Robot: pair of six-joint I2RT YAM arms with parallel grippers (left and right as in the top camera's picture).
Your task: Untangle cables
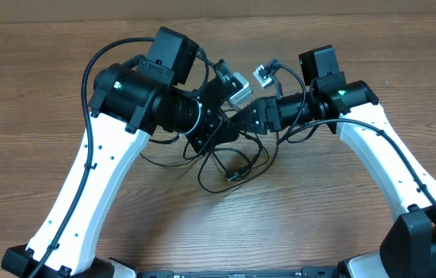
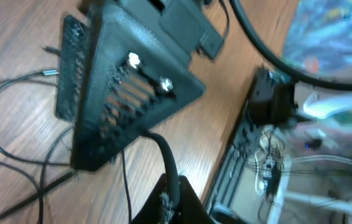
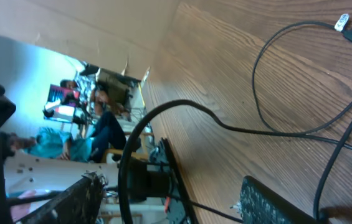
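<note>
The cables (image 1: pixel 233 174) lie tangled mid-desk (image 1: pixel 48 77), under both arms. The left gripper (image 1: pixel 219 131) is closed tight; I cannot tell whether it pinches a strand. The right gripper (image 1: pixel 258 116) gapes, empty.

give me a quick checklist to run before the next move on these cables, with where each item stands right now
1. Left gripper shut: ok.
2. A cord actually inside that grip: cannot tell, the left wrist view is blurred.
3. Right gripper open or shut: open.
4. Cables lying on the table: ok.
5. Cables separated from each other: not ok, their loops cross in one pile.
6. A plug end lying free on the wood: ok.
</note>
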